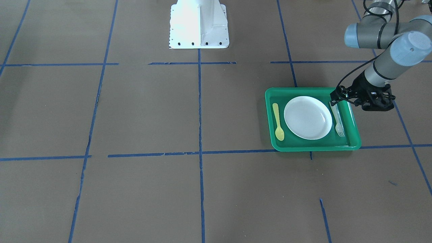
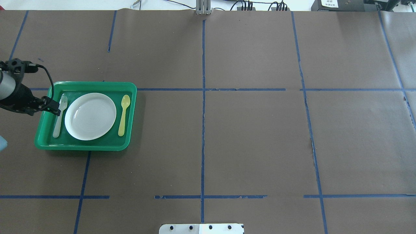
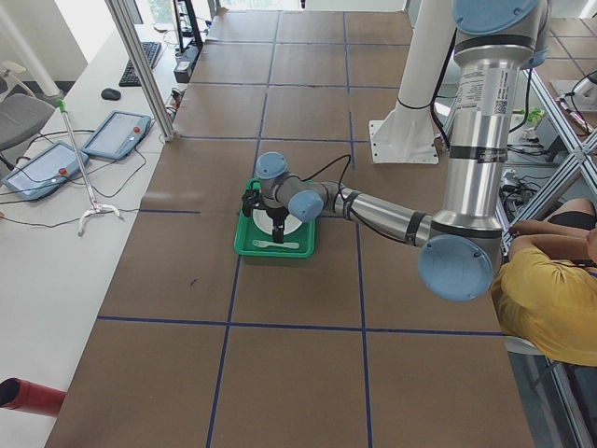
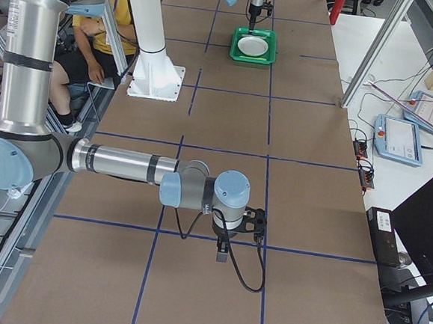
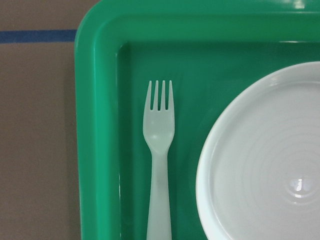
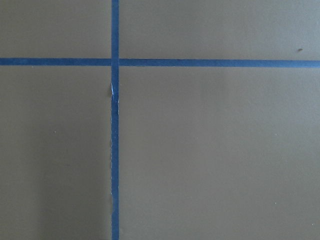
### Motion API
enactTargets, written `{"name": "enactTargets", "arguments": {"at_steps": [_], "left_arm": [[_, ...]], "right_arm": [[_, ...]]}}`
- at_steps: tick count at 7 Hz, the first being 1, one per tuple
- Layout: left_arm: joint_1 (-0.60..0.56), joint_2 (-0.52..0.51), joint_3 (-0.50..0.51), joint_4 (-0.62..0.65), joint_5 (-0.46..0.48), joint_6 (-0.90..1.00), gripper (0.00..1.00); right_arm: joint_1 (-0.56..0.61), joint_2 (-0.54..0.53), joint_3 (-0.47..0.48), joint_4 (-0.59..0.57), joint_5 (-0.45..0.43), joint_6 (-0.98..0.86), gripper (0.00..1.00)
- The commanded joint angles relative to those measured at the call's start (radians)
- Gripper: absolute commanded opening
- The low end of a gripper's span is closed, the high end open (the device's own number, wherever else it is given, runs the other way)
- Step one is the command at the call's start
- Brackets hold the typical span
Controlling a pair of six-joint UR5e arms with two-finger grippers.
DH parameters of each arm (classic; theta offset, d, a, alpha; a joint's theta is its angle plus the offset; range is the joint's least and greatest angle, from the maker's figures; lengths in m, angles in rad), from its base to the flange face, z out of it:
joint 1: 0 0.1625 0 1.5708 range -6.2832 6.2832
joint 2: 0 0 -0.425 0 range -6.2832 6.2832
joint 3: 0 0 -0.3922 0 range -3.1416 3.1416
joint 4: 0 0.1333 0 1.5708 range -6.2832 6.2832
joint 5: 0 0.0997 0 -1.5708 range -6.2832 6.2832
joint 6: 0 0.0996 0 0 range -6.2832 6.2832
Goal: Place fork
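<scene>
Fork (image 5: 159, 150): flat on the floor of the green tray (image 2: 94, 85), in the strip between the tray's left wall and the white plate (image 2: 90, 116), tines pointing to the far side. In the wrist view a green gap shows on both sides of it.
Left jaws: hovering over the fork at the tray's left edge, on the left arm (image 1: 381, 72). No fingers show in the wrist view, so I can't tell how wide they stand. Nothing looks gripped.
Right jaws: well apart from the tray, over bare worktop (image 2: 253, 136). I only see them from the side camera, so I can't tell their gap.
Spoon (image 2: 123, 113): yellow, right of the plate, same tray.
Status: I judge the placing as good as done, with only the retreat left.
Risk 1: a low sideways exit could clip the tray wall, shove the tray and slide the fork against the plate.
Risk 2: any dip could flick the light fork.
Risk 3: the cable (image 2: 48, 78) looping by the wrist could snag the rim.
Fix: I'd lift straight up first.
</scene>
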Motion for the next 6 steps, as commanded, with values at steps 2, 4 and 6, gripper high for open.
{"name": "enactTargets", "arguments": {"at_steps": [2, 4, 6], "left_arm": [[-0.272, 0.088, -0.026, 0.010, -0.003, 0.367, 1.00], [-0.438, 0.164, -0.015, 0.105, -0.006, 0.647, 1.00], [-0.540, 0.225, 0.004, 0.154, -0.084, 0.780, 1.00]], "right_arm": [[0.000, 0.000, 0.000, 0.000, 0.000, 0.000, 1.00], [0.000, 0.000, 0.000, 0.000, 0.000, 0.000, 1.00], [0.000, 0.000, 0.000, 0.000, 0.001, 0.000, 1.00]]}}
